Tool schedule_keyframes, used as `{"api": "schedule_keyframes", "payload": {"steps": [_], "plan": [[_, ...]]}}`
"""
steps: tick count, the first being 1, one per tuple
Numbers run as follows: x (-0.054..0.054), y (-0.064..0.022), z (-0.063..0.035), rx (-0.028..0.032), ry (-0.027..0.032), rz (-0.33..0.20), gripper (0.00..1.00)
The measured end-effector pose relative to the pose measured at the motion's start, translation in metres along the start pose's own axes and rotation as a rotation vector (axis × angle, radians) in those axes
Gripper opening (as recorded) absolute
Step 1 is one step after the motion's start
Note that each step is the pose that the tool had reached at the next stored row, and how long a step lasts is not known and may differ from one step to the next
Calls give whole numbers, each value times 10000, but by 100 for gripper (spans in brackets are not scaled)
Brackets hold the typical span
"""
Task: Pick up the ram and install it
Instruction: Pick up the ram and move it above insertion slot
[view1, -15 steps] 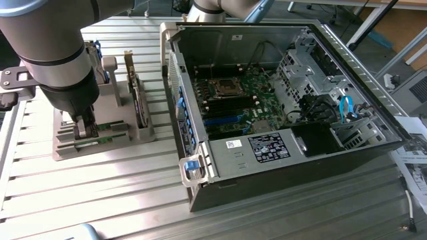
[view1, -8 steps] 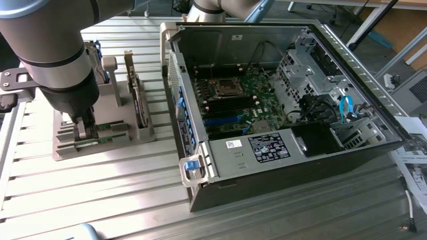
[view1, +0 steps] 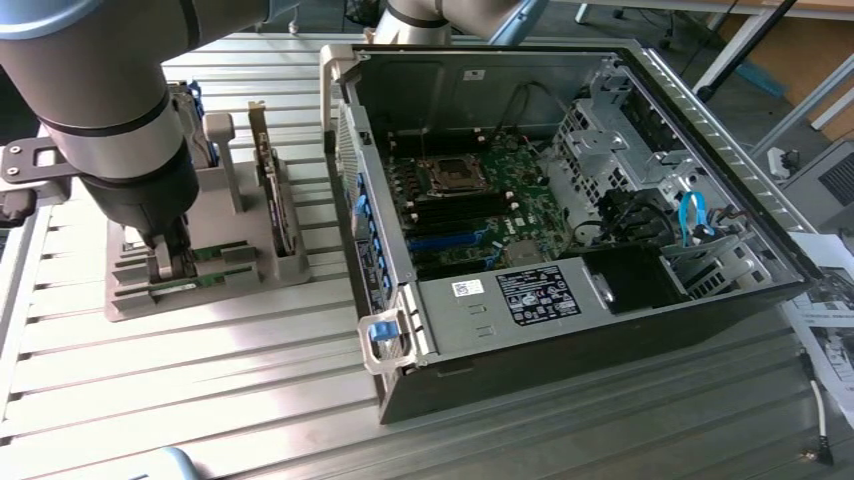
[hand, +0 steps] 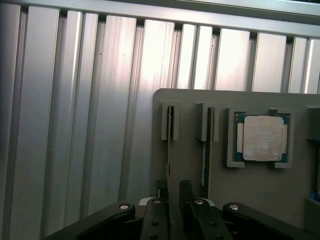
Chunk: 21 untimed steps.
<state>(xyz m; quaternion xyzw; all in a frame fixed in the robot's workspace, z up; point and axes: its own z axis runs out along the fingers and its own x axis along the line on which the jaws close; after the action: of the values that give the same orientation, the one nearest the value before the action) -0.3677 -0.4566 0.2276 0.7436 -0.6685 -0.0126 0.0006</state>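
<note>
Two thin green ram sticks stand on edge in slots of a grey holder (hand: 250, 200). In the wrist view one ram stick (hand: 169, 150) runs into the gap between my fingers, and the other (hand: 205, 155) lies in the slot beside it. My gripper (hand: 173, 196) is open, with one dark finger (hand: 160, 192) on each side of the first stick and no visible grip on it. In the exterior view the gripper (view1: 171, 262) hangs low over the holder (view1: 134, 300), where a green ram stick (view1: 214, 283) shows beside it.
A square silver processor chip (hand: 262, 137) sits in a pocket of the holder. A tall expansion card (view1: 274, 200) stands upright behind the ram slots. The open computer case (view1: 441, 330) with its motherboard (view1: 467, 200) lies at the exterior view's right on the ribbed metal table (view1: 200, 400).
</note>
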Motion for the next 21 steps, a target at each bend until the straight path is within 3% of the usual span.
{"api": "schedule_keyframes", "payload": {"steps": [21], "plan": [[12, -1, 133, 0, 0, -1, 24]]}}
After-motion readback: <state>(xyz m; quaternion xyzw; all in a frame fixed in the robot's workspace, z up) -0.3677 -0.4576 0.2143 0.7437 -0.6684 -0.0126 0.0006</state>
